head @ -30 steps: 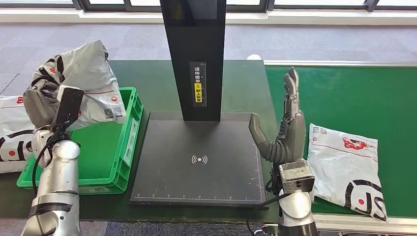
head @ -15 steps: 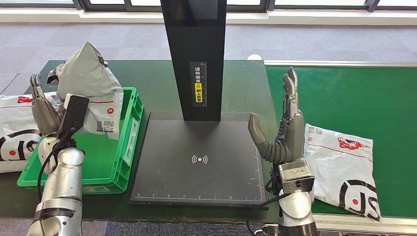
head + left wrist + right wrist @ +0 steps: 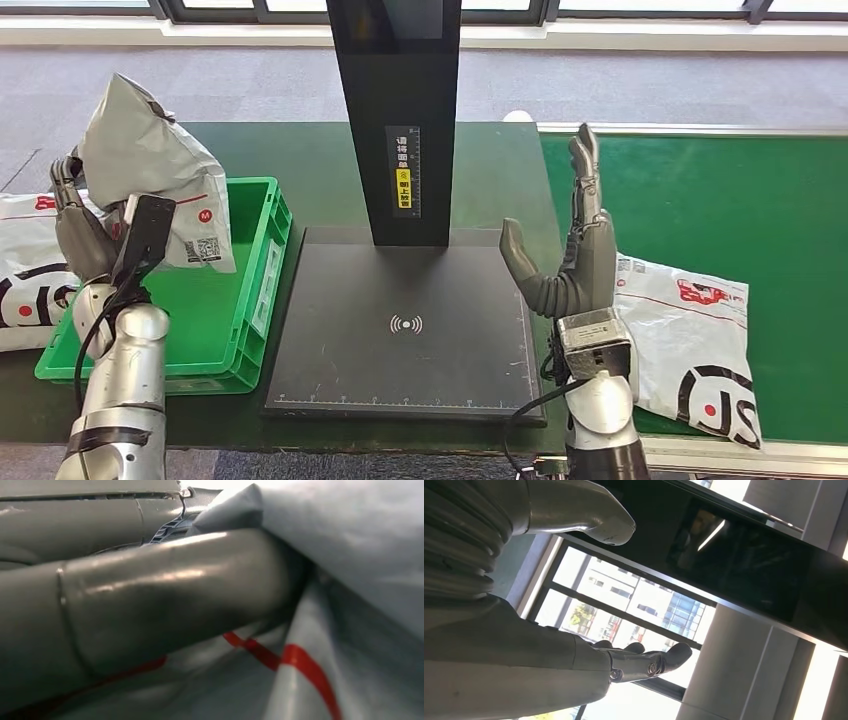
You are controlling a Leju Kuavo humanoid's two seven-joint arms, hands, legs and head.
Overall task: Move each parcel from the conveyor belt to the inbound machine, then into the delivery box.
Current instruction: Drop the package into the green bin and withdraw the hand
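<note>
With your left hand point(image 3: 85, 235) grasping the grey parcel point(image 3: 150, 180) above the far-left corner of the green box point(image 3: 262, 290), bring it over the box middle before you release, while your right hand point(image 3: 575, 265) waits empty, fingers apart.

My head camera looks forward and down over the inbound machine point(image 3: 405, 320), between crate and belt. My left wrist camera sits pressed close behind my thumb against the grey parcel point(image 3: 360, 570), also seen from above. My right wrist camera tilts up past my right hand point(image 3: 514, 630) at the machine's black post and windows.
</note>
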